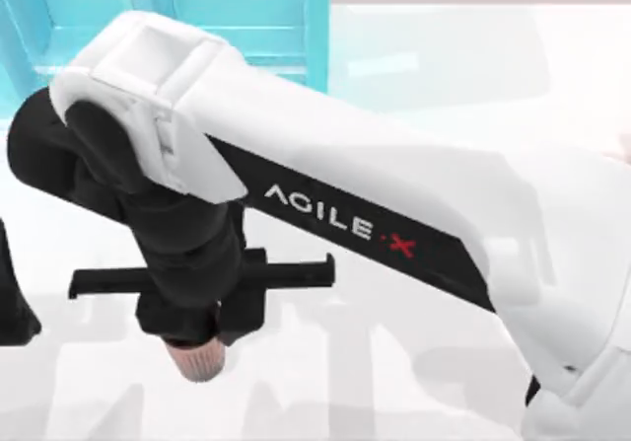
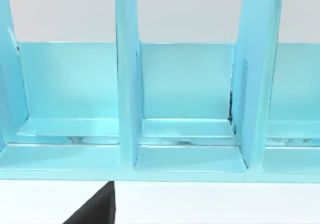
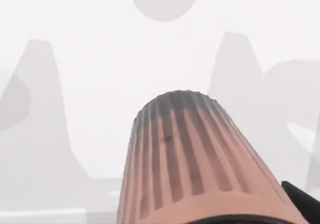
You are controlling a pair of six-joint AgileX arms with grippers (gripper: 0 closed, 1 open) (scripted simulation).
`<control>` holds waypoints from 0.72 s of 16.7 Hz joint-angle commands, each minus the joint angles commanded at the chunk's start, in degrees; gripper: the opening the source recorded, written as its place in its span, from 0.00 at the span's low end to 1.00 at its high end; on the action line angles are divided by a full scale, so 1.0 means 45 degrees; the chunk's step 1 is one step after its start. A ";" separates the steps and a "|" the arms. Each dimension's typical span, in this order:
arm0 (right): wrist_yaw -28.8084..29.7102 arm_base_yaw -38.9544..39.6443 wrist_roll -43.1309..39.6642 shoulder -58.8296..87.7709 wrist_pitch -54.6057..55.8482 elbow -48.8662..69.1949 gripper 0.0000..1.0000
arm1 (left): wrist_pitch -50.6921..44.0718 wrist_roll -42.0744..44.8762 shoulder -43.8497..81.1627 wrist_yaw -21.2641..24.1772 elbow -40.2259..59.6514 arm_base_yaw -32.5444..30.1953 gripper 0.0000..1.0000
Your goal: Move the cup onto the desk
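Observation:
The pinkish-brown ribbed cup (image 1: 203, 363) sticks out from under my right gripper (image 1: 200, 345), which is shut on it above the white desk (image 1: 394, 362), left of centre. In the right wrist view the cup (image 3: 192, 169) looms large with its narrow base pointing away, and the glossy desk (image 3: 100, 58) lies beyond it. A black fingertip (image 3: 301, 199) edges the cup's rim. I cannot tell whether the cup touches the desk. My left arm (image 1: 12, 308) is parked at the left edge.
The turquoise shelf unit (image 1: 246, 17) stands at the back left, close behind my right arm's wrist. The left wrist view faces the shelf's open compartments (image 2: 185, 83) across a strip of desk (image 2: 200, 204). Bare desk spreads to the front and right.

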 joint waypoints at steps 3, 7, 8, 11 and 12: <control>-0.0040 0.0053 0.0032 -0.0383 0.1419 -0.1982 0.00 | 0.0000 0.0000 0.0000 0.0000 0.0000 0.0000 1.00; -0.0018 0.0108 0.0074 -0.0689 0.2648 -0.3437 0.00 | 0.0000 0.0000 0.0000 0.0000 0.0000 0.0000 1.00; -0.0016 0.0110 0.0074 -0.0696 0.2675 -0.3465 0.00 | 0.0000 0.0000 0.0000 0.0000 0.0000 0.0000 1.00; -0.0016 0.0110 0.0074 -0.0696 0.2675 -0.3465 0.00 | 0.0000 0.0000 0.0000 0.0000 0.0000 0.0000 1.00; -0.0016 0.0110 0.0074 -0.0696 0.2675 -0.3465 0.08 | 0.0000 0.0000 0.0000 0.0000 0.0000 0.0000 1.00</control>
